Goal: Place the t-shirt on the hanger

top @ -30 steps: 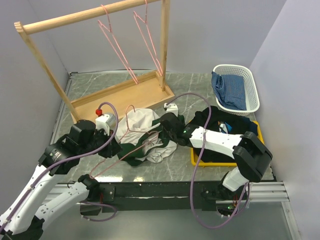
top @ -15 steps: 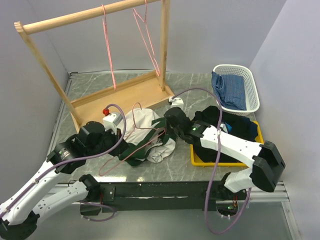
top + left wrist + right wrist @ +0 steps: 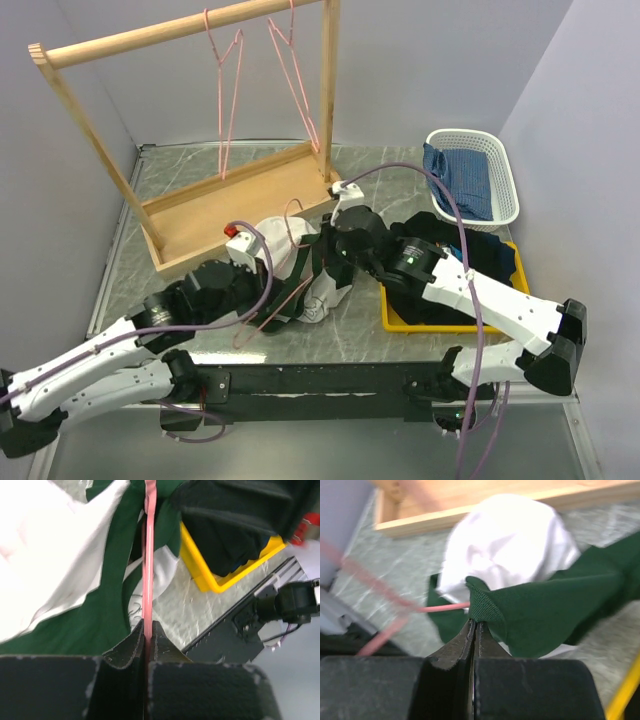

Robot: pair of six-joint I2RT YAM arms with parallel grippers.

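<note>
I am looking down at the grey table (image 3: 365, 338) from above. The t-shirt (image 3: 278, 238) is lying in a crumpled heap in the middle of the table, just near the wooden rack (image 3: 180, 32). Its white part is bunching up on the far side, and its dark green parts are hanging toward the near side.

My left gripper (image 3: 148, 628) is pressing its two fingers together on the thin pink hanger (image 3: 149, 555). The wire is running from the fingers into the green folds of the shirt. My right gripper (image 3: 474, 626) is pinching a dark green ribbed edge of the shirt, with its fingers pressed tight on the cloth. The pink wire is passing just behind that edge.

On the right side, a yellow bin (image 3: 396, 322) is sitting on the table, and a pile of dark clothes (image 3: 492, 252) is filling it and spilling over its rim. Farther back on the right, a white basket (image 3: 508, 175) is holding a blue checked cloth (image 3: 458, 182).

Two more pink hangers (image 3: 228, 95) are hanging from the top bar of the rack at the far left.
</note>
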